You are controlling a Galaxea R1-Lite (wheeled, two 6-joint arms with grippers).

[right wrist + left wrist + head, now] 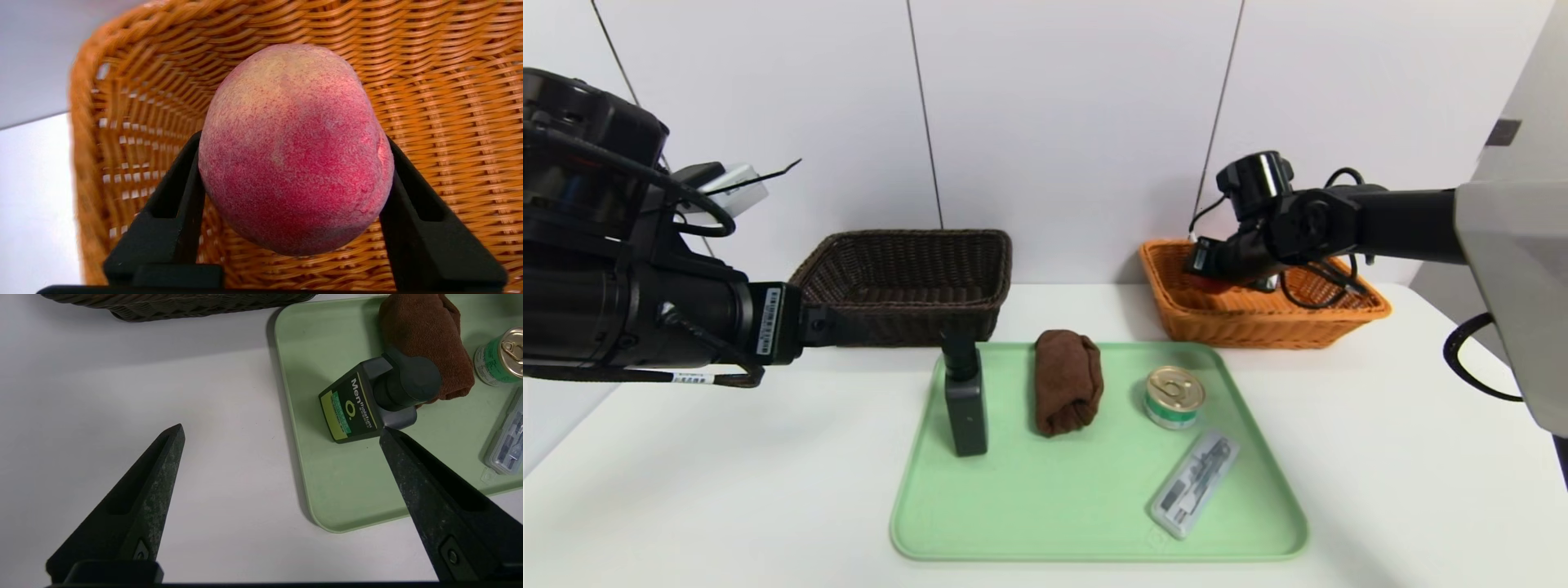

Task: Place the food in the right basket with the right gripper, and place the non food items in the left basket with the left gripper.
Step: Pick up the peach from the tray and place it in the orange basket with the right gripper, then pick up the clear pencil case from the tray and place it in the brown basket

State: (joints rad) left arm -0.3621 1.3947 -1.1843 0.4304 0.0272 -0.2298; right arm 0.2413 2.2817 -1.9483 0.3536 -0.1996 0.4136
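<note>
Progress: one food item in transit, nothing yet seen set down in either basket; four items left on the tray.

My right gripper [292, 196]: inside the orange basket [1241, 322], fingers pressed on both flanks of a peach [294, 147]. The peach hangs above the woven floor, not yet released. I judge this delivery nearly complete; letting go is what remains.

My left gripper [282, 433]: spread wide, holding nothing, hovering over the white table [727, 490] just beside the tray's far-left corner, one fingertip close to the dark bottle.

Green tray [1029, 523], contents:
- dark bottle with grey cap [965, 400], upright, left side. Non-food.
- brown rolled towel [1067, 380], lying beside the bottle. Non-food.
- small tin with pull-ring lid [1174, 397], upright, right of the towel. Probably food.
- clear flat case [1195, 483], lying near the tin toward the tray's front. Non-food.

Dark brown basket [907, 282]: behind the tray's left corner; no contents visible from here.

Orange basket: behind the tray's right corner; besides the held peach, I cannot tell what else it holds.
</note>
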